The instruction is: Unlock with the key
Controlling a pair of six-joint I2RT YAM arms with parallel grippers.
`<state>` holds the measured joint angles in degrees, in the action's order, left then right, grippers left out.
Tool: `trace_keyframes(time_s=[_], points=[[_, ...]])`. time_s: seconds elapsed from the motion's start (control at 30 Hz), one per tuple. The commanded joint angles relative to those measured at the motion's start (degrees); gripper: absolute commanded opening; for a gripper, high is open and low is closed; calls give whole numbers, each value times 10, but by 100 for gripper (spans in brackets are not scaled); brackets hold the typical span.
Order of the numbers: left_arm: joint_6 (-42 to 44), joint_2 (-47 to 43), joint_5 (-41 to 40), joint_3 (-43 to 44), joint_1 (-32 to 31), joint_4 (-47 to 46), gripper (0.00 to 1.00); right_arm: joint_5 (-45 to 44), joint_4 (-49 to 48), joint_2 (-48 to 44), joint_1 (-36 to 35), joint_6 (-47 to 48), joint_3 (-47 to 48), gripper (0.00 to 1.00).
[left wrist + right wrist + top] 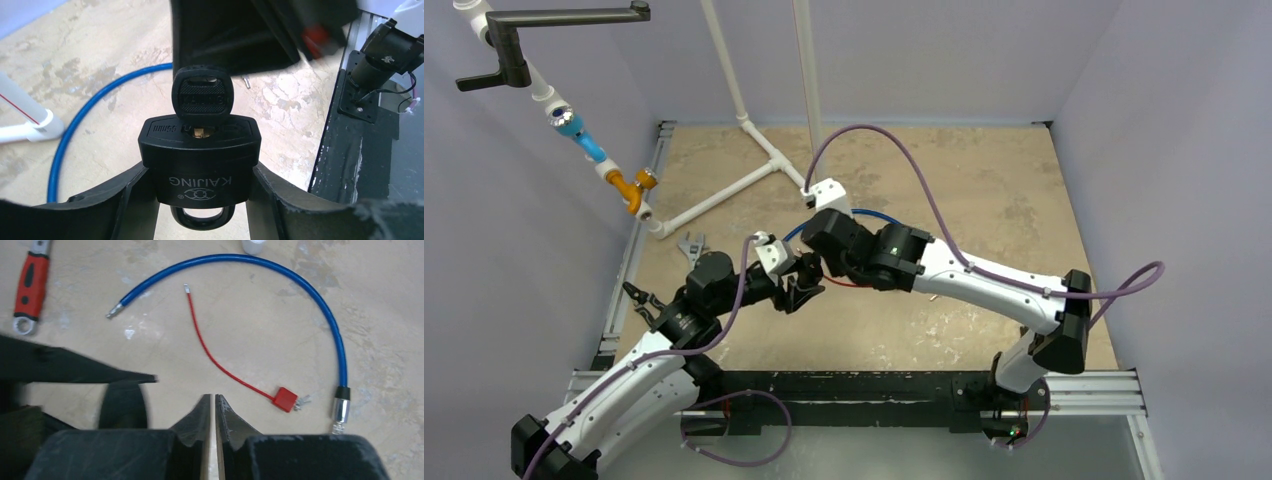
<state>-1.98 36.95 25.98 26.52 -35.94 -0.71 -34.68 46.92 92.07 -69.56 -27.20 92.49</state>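
where ribbed key [201, 96] sits, padlock [199, 160] matte black

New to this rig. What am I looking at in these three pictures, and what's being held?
Two robot arms are bolted at the near edge of a table, each ending in a two-finger gripper. The wide picture looks down from above and behind the arms. The other two come from a camera on each wrist. The left gripper clamps a black padlock with its key inserted. The right gripper is shut and holds nothing. On the table lie a blue cable, a red wire and a red-handled wrench.
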Motion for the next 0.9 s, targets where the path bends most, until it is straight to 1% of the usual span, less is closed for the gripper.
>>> trace_keyframes(time_s=[0.0,0.07,0.13,0.2,0.23,0.33,0.47,0.63,0.87], points=[[73,-20,36,44,4,-71,0,90,15,-102,103,-2,-19,12],[96,-21,42,45,6,-63,0,205,-34,-152,147,10,-47,25],[111,-22,51,47,7,-53,0,293,-82,-194,171,12,-68,38],[115,-22,53,50,6,-46,0,359,-108,-205,179,11,-71,45],[115,-22,55,49,6,-44,0,390,-119,-205,180,9,-69,46],[117,-21,55,50,7,-42,0,470,-152,-194,181,-10,-64,47],[123,-21,52,52,8,-40,0,511,-167,-171,180,-21,-61,45],[133,-21,50,53,7,-40,0,513,-160,-152,166,-18,-57,43],[153,-16,37,54,7,-42,0,495,-115,-116,141,1,-41,39]])
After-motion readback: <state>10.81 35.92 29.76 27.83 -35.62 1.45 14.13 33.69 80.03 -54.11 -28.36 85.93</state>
